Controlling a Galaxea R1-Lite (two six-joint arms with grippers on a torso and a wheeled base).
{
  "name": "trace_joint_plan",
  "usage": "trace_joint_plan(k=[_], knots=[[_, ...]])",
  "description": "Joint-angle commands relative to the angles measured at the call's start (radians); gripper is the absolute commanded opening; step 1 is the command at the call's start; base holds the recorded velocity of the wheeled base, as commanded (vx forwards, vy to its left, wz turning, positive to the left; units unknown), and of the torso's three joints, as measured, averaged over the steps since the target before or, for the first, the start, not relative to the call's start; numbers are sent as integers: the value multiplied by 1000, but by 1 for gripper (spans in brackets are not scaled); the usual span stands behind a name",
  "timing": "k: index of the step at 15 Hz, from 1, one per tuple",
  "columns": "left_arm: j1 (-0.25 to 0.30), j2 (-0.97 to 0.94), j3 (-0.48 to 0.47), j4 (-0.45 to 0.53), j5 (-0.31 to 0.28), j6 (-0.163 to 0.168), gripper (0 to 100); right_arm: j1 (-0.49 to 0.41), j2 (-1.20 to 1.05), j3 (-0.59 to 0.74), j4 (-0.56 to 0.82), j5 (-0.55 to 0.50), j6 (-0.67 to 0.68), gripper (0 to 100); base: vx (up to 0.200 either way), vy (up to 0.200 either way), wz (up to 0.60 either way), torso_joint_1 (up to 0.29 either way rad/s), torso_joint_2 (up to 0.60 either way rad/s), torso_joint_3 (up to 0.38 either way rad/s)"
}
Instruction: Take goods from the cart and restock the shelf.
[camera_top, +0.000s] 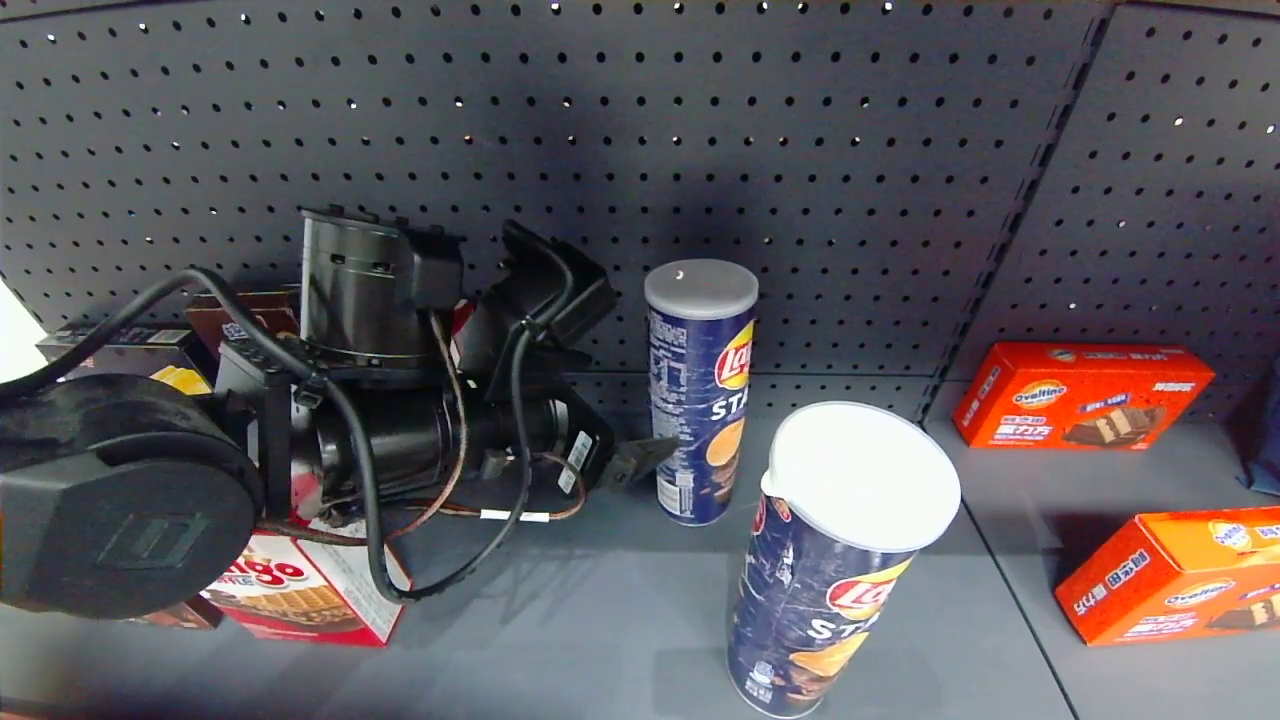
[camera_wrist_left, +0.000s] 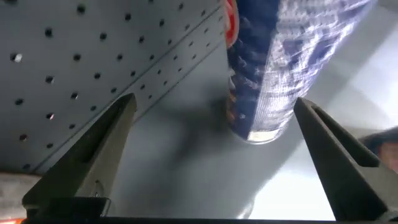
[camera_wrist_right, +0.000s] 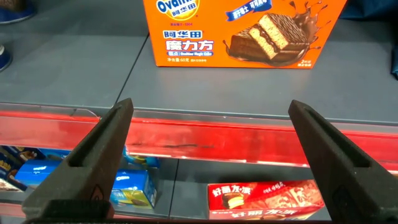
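Observation:
Two tall dark-blue chip cans with white lids stand upright on the grey shelf (camera_top: 620, 610). The far can (camera_top: 698, 390) is near the pegboard, and the near can (camera_top: 830, 570) is closer to the shelf's front. My left gripper (camera_top: 628, 462) lies low over the shelf, just left of the far can. In the left wrist view that gripper (camera_wrist_left: 214, 107) is open, and the far can (camera_wrist_left: 267, 68) stands a little beyond its fingertips, untouched. My right gripper (camera_wrist_right: 211, 109) is open and empty, in front of the shelf's red edge strip (camera_wrist_right: 217, 134).
Two orange chocolate-wafer boxes (camera_top: 1080, 395) (camera_top: 1175, 575) lie on the right shelf section; one orange box (camera_wrist_right: 242, 31) lies ahead of my right gripper. A red wafer box (camera_top: 300, 595) sits under my left arm. The lower shelf holds blue boxes (camera_wrist_right: 134, 186) and a red box (camera_wrist_right: 264, 198). A pegboard (camera_top: 700, 120) backs the shelf.

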Motion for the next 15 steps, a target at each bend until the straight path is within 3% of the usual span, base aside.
trace_joint_plan(k=[1, 2, 9, 15], knots=[[5, 22, -1, 0, 14, 5, 100, 1, 1, 0, 0, 0, 0, 100, 0, 0, 0, 0, 0, 0], [8, 25, -4, 0, 30, 18, 100, 1, 1, 0, 0, 1, 0, 100, 0, 0, 0, 0, 0, 0], [23, 53, -31, 2, 101, 18, 100, 1, 1, 0, 0, 1, 0, 100, 0, 0, 0, 0, 0, 0], [14, -9, -22, 11, 103, 18, 100, 1, 1, 0, 0, 1, 0, 100, 0, 0, 0, 0, 0, 0]])
